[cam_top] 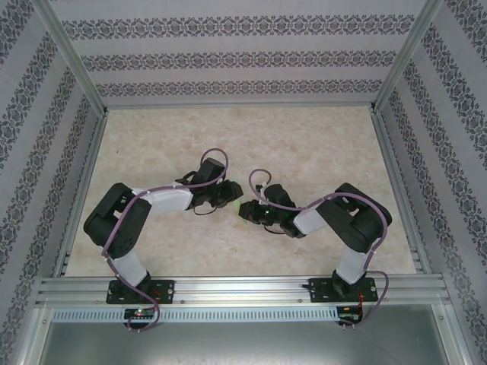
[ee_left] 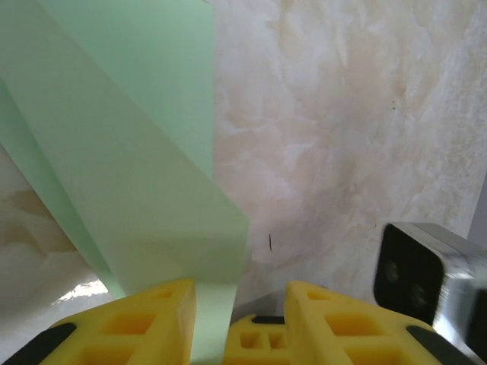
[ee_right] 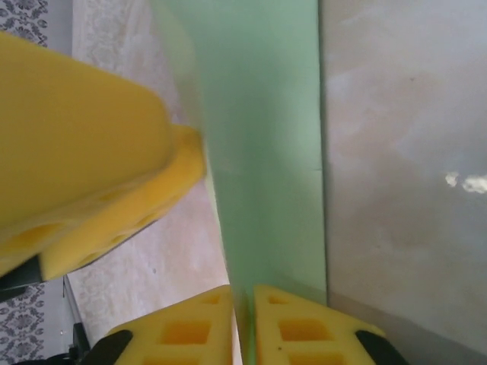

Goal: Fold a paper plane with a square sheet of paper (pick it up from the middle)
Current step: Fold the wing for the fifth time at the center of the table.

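At the middle of the table (cam_top: 304, 152) the two grippers meet nose to nose, the left gripper (cam_top: 226, 195) reaching in from 9 o'clock and the right gripper (cam_top: 249, 211) from 3 o'clock. The green paper (ee_right: 266, 152), folded into layers, stands on edge between them.

From the right wrist its long axis runs straight toward 12 o'clock out of jaws pressed together on its near end. From the left wrist it fans toward 11 o'clock. Those jaws stand partly apart with the paper against the 9 o'clock finger, and whether they pinch it cannot be told.

Both arms are equally near the paper. Bare tabletop lies all round, widest toward 12 o'clock, and the side rails (cam_top: 91, 175) are well apart.
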`<state>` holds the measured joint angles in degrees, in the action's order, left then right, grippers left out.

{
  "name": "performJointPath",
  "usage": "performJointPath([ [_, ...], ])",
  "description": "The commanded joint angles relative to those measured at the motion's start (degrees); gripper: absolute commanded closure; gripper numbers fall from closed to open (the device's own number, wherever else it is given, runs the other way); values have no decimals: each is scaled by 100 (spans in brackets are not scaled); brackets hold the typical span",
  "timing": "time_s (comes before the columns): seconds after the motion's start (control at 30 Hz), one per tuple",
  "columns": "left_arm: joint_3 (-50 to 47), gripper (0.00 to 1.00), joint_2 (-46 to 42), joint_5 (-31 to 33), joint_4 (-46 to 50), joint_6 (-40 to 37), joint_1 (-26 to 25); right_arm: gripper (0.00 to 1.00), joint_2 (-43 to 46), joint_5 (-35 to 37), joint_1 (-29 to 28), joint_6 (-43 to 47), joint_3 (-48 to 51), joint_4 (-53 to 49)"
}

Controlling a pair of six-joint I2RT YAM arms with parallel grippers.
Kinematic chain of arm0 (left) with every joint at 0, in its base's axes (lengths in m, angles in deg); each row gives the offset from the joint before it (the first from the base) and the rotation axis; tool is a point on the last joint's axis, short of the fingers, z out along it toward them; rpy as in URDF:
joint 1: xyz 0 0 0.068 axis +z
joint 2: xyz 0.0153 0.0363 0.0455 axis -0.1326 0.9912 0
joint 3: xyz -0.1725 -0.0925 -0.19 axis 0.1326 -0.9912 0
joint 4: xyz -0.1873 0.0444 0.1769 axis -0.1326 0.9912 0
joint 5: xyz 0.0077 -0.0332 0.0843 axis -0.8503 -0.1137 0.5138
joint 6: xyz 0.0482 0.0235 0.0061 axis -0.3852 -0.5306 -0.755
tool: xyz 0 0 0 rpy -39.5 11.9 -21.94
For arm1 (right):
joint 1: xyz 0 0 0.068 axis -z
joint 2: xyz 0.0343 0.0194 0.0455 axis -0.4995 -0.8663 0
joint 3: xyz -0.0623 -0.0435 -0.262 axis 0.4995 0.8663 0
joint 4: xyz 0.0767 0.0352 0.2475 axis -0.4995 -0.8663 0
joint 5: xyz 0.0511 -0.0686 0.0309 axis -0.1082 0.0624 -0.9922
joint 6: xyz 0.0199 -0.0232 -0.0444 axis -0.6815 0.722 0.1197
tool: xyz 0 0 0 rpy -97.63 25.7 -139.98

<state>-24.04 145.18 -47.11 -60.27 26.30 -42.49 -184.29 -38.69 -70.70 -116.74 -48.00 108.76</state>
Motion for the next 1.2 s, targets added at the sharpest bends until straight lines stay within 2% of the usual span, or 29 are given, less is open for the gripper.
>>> performJointPath([
  [0.0, 174, 63, 119, 109, -154, -130, 38, 80, 325, 198, 27, 361, -144, -618],
  [0.17, 202, 64, 172, 100, -159, -122, 42, 75, 506, 527, -31, 779, -311, -1453],
  [0.4, 200, 64, 159, 114, -130, -97, 37, 68, 388, 636, -231, 1159, -626, -1945],
  [0.5, 213, 64, 141, 132, -114, -95, 41, 62, 431, 837, -293, 1323, -688, -2105],
  [0.63, 244, 64, 132, 132, -107, -87, 42, 62, 487, 1098, -356, 1655, -835, -2550],
  [0.8, 254, 64, 133, 147, -94, -77, 37, 74, 492, 1256, -374, 1874, -956, -2895],
  [1.17, 274, 65, 126, 157, -61, -87, 50, 94, 532, 1089, -323, 1657, -837, -2589],
])
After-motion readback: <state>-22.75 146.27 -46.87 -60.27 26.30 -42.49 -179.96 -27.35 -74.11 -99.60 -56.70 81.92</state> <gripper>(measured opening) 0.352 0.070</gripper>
